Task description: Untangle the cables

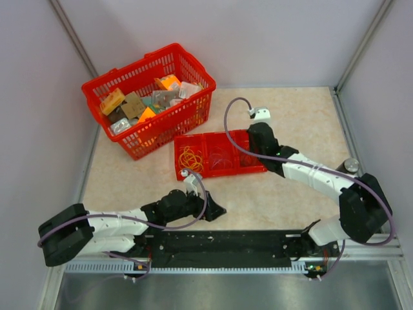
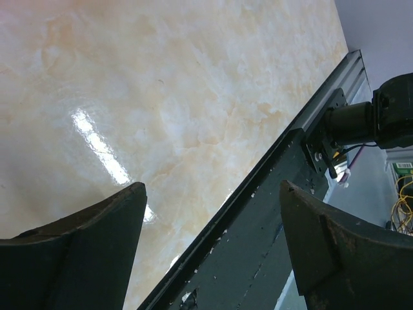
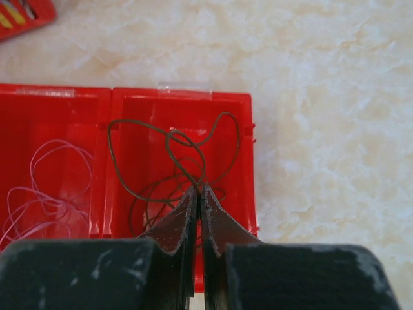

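Your pale marbled desk [image 1: 303, 123] sits between grey walls. On it, the brown wire [image 3: 193, 139] lies in loose loops in the right-end compartment of the red tray [image 3: 251, 168]. Your right jaws are clenched on several strands at its near side. The loops fan straight ahead of the tips and cross just beyond them. The pale wire [image 3: 45, 187] lies in the middle compartment, the yellow wire [image 1: 191, 157] in the left. Your left jaws stand released over the desk's near edge, well apart, so the right arm is nearer.
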